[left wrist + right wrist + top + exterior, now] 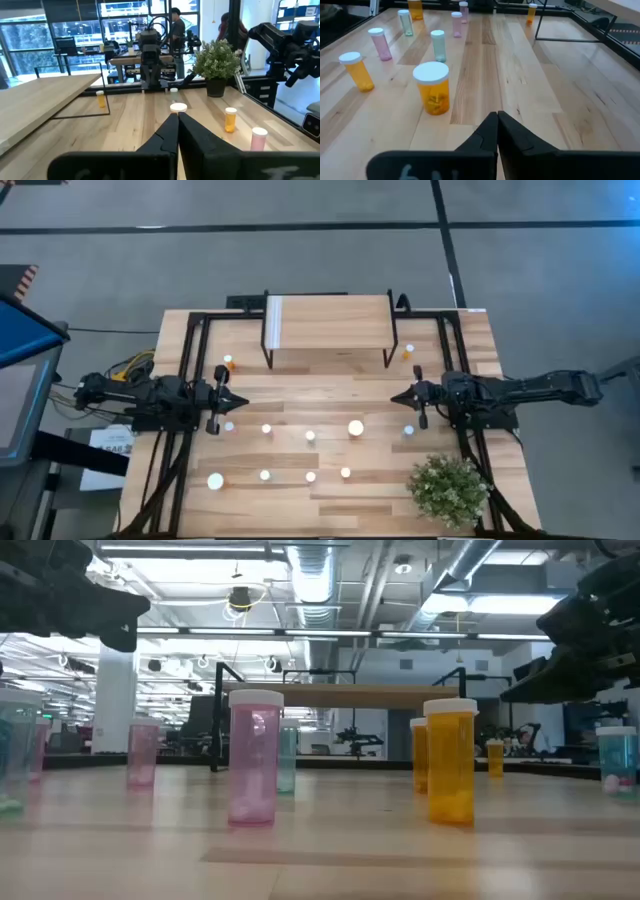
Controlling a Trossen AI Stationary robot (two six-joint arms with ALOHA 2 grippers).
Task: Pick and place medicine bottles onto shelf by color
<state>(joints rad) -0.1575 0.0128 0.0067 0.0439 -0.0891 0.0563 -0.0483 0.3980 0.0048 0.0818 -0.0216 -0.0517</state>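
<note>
Right wrist view: large orange bottle [433,88] near shut right pincer [497,116].

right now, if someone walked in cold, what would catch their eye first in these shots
Probably the scatter of white-capped medicine bottles standing across the front half of the table, in orange, pink and greenish tones. Behind them the shelf stands bare at the back edge, with one orange bottle near its left leg. The left gripper and right gripper hover at either side with fingers shut, and a potted plant fills the front right corner.

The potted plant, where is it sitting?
In the high view, the potted plant stands at the table's near right corner, just below the right gripper.
</note>
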